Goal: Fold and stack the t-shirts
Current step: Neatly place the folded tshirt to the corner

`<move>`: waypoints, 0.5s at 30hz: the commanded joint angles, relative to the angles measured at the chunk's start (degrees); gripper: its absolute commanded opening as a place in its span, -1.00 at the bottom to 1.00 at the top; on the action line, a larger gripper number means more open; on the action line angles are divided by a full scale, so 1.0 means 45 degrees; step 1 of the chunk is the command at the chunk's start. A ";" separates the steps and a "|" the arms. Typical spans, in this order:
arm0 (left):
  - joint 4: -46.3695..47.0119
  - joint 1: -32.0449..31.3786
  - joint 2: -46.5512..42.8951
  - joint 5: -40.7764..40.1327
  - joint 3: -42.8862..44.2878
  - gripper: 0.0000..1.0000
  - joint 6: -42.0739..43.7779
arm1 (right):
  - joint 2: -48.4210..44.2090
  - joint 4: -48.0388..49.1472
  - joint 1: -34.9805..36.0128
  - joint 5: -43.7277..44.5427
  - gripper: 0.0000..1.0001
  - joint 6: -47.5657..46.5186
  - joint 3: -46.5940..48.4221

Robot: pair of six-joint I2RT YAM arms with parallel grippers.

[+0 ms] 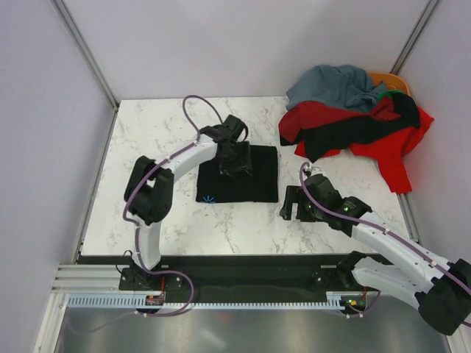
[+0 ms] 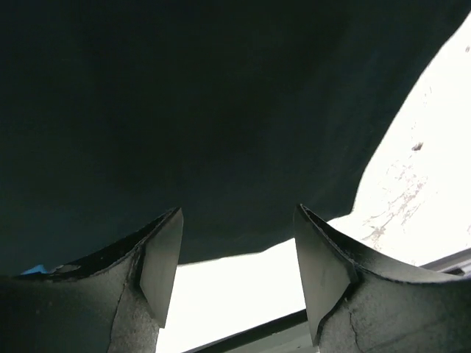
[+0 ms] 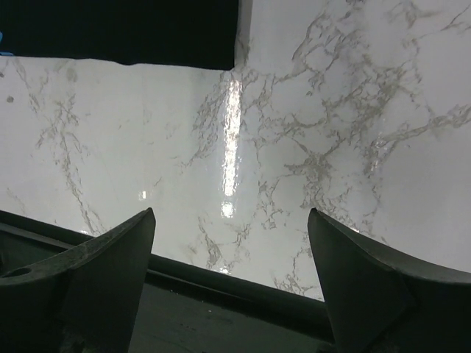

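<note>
black tee [image 1: 254,184]: lying folded on table [image 1: 147,132], far edge partly hiding under left gripper [image 1: 235,163]
left gripper: jaws standing apart, gripping nothing
right gripper [image 1: 291,204]: jaws gaping wide, beside tee
pile [image 1: 353,118]: showing only in top view, orange basket [image 1: 390,77] mostly buried

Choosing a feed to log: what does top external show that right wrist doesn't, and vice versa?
Only top external: the pile of unfolded t-shirts at far right, and the left end effector over the folded black t-shirt. Only right wrist: the right end effector close up, open, bare marble in its gap. Both: the black t-shirt's edge and the marble table.
</note>
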 commanded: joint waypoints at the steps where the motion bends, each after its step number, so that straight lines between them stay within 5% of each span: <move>1: 0.0230 -0.0787 0.1182 0.0760 0.1080 0.37 -0.0910 | -0.0114 -0.0530 0.0022 0.0870 0.85 0.0115 0.0734; 7: 0.0055 -0.1238 0.2552 0.0356 0.1199 0.35 -0.0503 | 0.0023 -0.0570 0.0041 0.0753 0.85 0.0056 0.0657; 15: -0.1273 0.0322 0.2416 -0.1754 0.0419 0.34 0.2134 | 0.0081 -0.0570 0.0041 0.0870 0.86 -0.0139 0.0656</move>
